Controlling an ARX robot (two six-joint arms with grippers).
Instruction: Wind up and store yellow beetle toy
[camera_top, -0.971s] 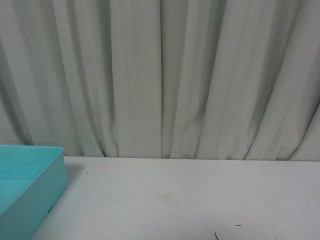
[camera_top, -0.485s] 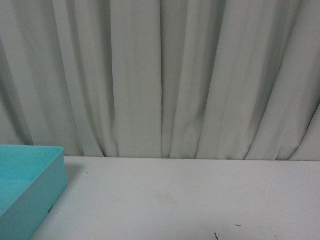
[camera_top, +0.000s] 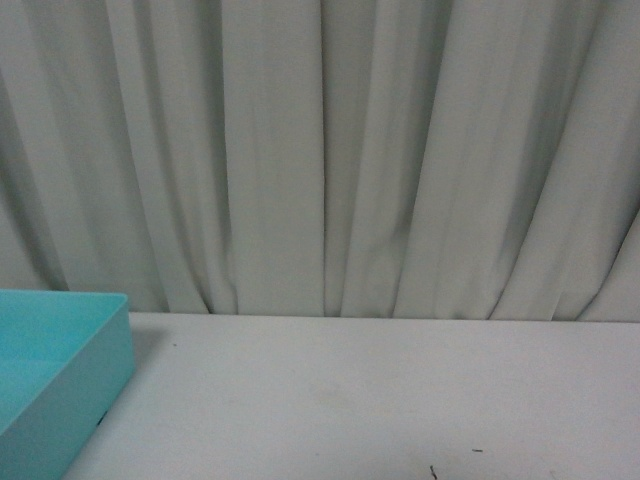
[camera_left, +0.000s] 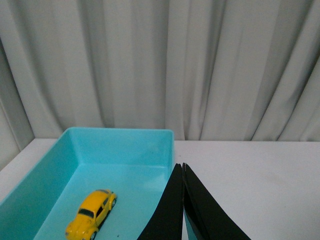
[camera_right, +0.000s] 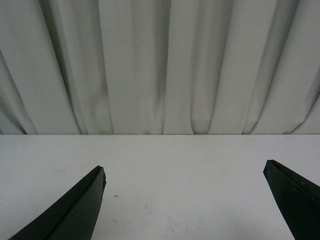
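Apparently the storing step is complete or nearly so: the yellow beetle toy (camera_left: 91, 213) lies on its wheels on the floor of the turquoise bin (camera_left: 120, 139), clear of all four walls, and no gripper touches it. Whether it was wound cannot be told.

To finish well, judged from this state:
1. Lift the left arm straight up and away from the bin; avoid sweeping across the rim.
2. Leave the toy undisturbed. Its wheels would let it roll if the bin were bumped.

Left gripper (camera_left: 182, 167): fingers pressed together tip to tip, holding nothing, hanging above the bin's edge at about 3 o'clock from the toy.

Right gripper (camera_right: 185, 172): fingers spread wide, empty, over bare white table (camera_right: 175, 165) facing the grey curtain (camera_right: 150, 65).

Front view: only the bin's corner at 8 o'clock, no arm.
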